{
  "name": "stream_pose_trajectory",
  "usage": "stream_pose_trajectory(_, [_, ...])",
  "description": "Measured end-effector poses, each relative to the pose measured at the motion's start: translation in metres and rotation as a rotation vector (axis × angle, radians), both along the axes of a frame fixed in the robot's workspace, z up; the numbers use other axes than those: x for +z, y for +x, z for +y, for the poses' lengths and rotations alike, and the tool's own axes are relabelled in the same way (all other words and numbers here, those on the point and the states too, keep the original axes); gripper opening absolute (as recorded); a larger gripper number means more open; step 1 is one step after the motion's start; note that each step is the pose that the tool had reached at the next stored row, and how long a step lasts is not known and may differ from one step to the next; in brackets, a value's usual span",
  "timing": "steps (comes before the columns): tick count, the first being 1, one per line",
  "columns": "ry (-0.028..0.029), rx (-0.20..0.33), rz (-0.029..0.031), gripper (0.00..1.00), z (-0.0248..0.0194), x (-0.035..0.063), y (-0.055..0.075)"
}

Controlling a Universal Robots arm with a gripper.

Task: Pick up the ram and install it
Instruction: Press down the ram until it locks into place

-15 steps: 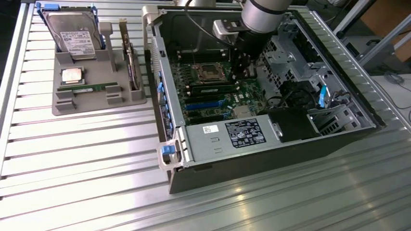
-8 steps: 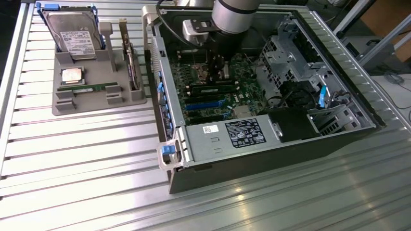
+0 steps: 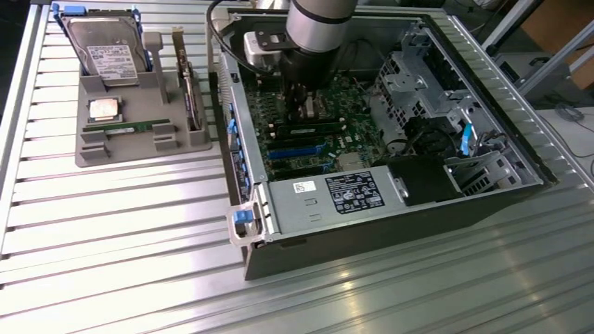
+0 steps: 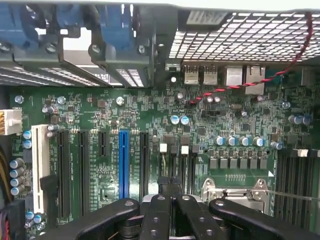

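Exterior view: ram (image 3: 130,127) far from jaws.

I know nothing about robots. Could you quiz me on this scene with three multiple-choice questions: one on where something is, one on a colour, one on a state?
1. Where is the gripper?
A. In a grey tray
B. Inside the open computer case, over the motherboard
C. On bare table slats

2. In the wrist view, what colour is the coloured slot standing among the black ones?
A. Red
B. Yellow
C. Blue

3. The gripper's fingers are:
A. Shut together
B. Spread wide open
C. Clamped around a hard drive

Answers:
1 B, the arm reaches down into the case.
2 C, one long slot is bright blue.
3 A, the fingertips meet with no gap.
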State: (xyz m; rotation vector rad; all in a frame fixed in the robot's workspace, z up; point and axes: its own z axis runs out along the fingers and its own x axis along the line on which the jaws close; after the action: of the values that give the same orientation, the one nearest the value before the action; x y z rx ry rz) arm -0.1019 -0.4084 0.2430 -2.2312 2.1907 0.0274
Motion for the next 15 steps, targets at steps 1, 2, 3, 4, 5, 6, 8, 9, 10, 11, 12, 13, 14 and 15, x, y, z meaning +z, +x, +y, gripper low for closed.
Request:
stream_pose_trajectory(1, [0.0000,0.000,0.0000,0.11,-0.0002,-0.0018,-0.002])
stream_pose_trajectory(2, [0.0001,0.000,0.0000,0.11,-0.0004,-0.0039,-0.004])
stream_pose_trajectory(3, [0.0000,0.000,0.0001,0.11,-0.0007,-0.0054,-0.005])
stream_pose_trajectory(4, [-0.0001,0.000,0.0001,0.11,-0.0009,-0.0077,-0.005])
stream_pose_trajectory(5, [-0.0003,0.000,0.0002,0.11,-0.0011,-0.0090,-0.005])
stream_pose_trajectory(6, [-0.0004,0.000,0.0003,0.11,-0.0011,-0.0098,-0.005])
stream_pose_trajectory(8, [-0.0001,0.000,0.0001,0.11,-0.0011,-0.0106,-0.005])
stream_pose_trajectory(9, [0.0000,0.000,0.0000,0.11,-0.0011,-0.0106,-0.005])
stream_pose_trajectory(10, [-0.0001,0.000,0.0000,0.11,-0.0011,-0.0108,-0.005])
stream_pose_trajectory(11, [-0.0003,0.000,0.0002,0.11,-0.0012,-0.0125,-0.005])
stream_pose_trajectory(12, [-0.0010,0.000,0.0011,0.11,-0.0014,-0.0144,-0.006])
stream_pose_trajectory(13, [-0.0007,0.000,0.0010,0.11,-0.0013,-0.0145,-0.006])
stream_pose_trajectory(14, [-0.0002,0.000,0.0007,0.11,-0.0013,-0.0147,-0.005])
stream_pose_trajectory(15, [0.0007,0.000,-0.0003,0.11,-0.0011,-0.0132,-0.005])
